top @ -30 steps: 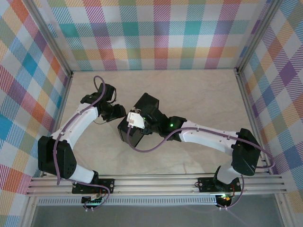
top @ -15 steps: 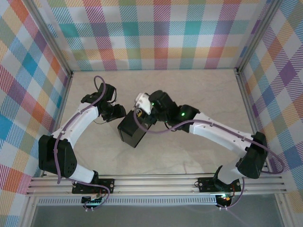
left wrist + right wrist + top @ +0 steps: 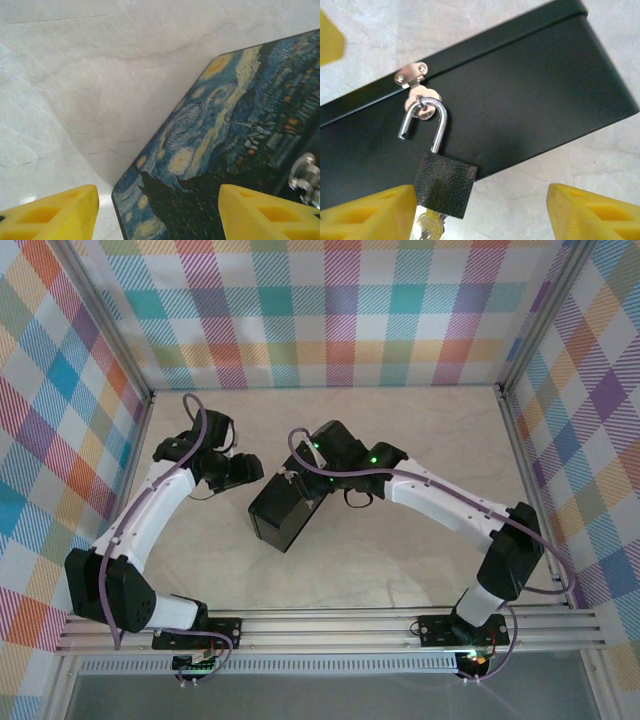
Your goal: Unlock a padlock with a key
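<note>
Padlock: the padlock [image 3: 445, 182] hangs from a small metal hasp [image 3: 411, 77] on the side wall of the box [image 3: 530, 100]. It tilts a little, and one leg of its shackle [image 3: 440, 117] stands free of the body.
Key: the key [image 3: 430, 227] sticks out of the underside of the padlock body, partly cut off by the lower edge of the right wrist view.
Right arm: it is bent at the elbow and reaches far and leftward over the box's far end. The right gripper [image 3: 480, 212] has its fingers wide apart and grips nothing. The padlock lies between them, close to the finger on the left of the view.
Left arm: it curves up the left side with its wrist turned toward the box. The left gripper [image 3: 159, 212] is spread over a corner of the lid [image 3: 235, 130] and holds nothing.
Materials: the padlock body is dark grey and rough-grained, and the shackle is a bright, thin loop. The key is pale metal, the box walls are smooth matt black, and the fingertips are yellow foam-like blocks.
Lid: a blue-and-yellow swirled night-sky painting.
Table: the table [image 3: 100, 60] is pale with marble-like veins.
Box contents: the lid is down, so the inside cannot be seen.
</note>
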Robot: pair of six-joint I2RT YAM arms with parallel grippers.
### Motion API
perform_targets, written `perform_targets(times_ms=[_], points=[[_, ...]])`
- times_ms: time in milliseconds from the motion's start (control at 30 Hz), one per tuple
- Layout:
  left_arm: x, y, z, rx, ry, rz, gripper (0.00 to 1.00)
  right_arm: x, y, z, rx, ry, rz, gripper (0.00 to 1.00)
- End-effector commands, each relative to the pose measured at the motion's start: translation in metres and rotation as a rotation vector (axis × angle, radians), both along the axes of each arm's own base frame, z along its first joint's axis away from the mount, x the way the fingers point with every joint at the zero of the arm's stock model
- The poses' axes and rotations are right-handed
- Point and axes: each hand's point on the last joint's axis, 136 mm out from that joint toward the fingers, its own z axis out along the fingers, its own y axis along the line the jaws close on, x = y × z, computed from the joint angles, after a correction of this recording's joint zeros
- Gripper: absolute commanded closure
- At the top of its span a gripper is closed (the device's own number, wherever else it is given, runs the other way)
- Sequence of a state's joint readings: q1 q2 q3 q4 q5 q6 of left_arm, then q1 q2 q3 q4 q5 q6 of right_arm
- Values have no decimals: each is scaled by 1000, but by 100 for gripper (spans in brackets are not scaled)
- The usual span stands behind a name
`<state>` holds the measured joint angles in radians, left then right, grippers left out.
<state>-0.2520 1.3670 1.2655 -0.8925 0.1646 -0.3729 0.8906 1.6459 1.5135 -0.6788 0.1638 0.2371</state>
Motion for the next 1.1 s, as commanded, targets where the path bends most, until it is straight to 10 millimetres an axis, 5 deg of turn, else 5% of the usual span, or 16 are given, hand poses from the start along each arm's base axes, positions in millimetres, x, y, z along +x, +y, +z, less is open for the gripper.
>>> perform_targets(times_ms=[0, 467, 1067], points=[[-17, -1, 3, -32, 13, -28, 36, -2, 10, 4, 55, 65, -35, 33], [-43, -8, -7, -36, 33, -76, 35, 0, 23, -5, 74, 118, -44, 35], [-49, -42, -30, -73, 80, -165, 42, 29, 4, -4, 11, 29, -242, 67]])
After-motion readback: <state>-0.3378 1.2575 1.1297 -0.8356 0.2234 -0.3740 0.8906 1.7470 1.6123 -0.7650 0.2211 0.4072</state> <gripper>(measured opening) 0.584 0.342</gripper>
